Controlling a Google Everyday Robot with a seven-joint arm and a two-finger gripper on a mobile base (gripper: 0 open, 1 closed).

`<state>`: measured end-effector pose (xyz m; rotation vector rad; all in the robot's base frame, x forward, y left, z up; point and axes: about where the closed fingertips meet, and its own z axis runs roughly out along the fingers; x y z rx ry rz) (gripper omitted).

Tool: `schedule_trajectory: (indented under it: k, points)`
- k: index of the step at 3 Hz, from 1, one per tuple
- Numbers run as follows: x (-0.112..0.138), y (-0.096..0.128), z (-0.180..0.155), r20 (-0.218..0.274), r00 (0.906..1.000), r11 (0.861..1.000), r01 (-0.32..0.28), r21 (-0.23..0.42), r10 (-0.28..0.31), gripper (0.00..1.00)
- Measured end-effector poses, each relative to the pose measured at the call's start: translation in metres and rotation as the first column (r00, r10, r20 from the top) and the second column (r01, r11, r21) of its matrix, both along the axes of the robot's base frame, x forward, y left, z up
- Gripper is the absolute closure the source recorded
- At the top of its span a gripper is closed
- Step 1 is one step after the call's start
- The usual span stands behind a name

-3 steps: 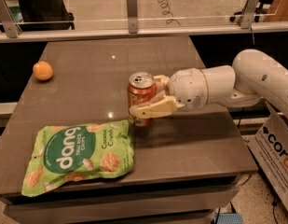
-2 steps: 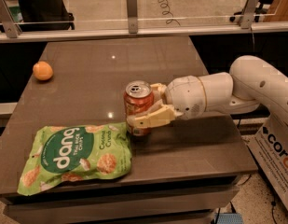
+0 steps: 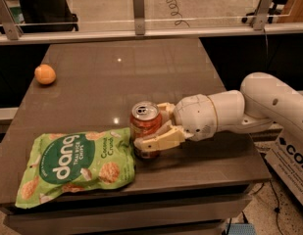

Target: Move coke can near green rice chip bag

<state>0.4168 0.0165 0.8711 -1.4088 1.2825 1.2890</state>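
The coke can (image 3: 144,125) is red-orange with a silver top and stands upright at the front middle of the table. My gripper (image 3: 153,131) reaches in from the right and is shut on the can, one finger (image 3: 156,142) in front of it and the other behind. The green rice chip bag (image 3: 75,165) lies flat at the front left of the table. Its right edge is right next to the can's base, touching or nearly so.
A round orange fruit (image 3: 45,74) lies at the far left of the dark table (image 3: 141,67). A glass barrier with metal posts (image 3: 138,11) runs behind the table. A cardboard box (image 3: 293,163) stands on the floor at the right. The table's front edge is just below the bag.
My gripper has carried the can to the left and toward the front edge, from right by the bag's far right corner to right beside the bag's right edge.
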Motion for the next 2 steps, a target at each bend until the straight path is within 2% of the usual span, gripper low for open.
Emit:
schedule_trajectory:
  k: [1, 2]
  points:
    - [-0.0024, -0.002, -0.0023, -0.001, 1.0, 1.0, -0.005, 0.015, 0.005, 0.82]
    - [-0.003, -0.0046, -0.0046, -0.004, 1.0, 1.0, -0.005, 0.03, 0.005, 0.58]
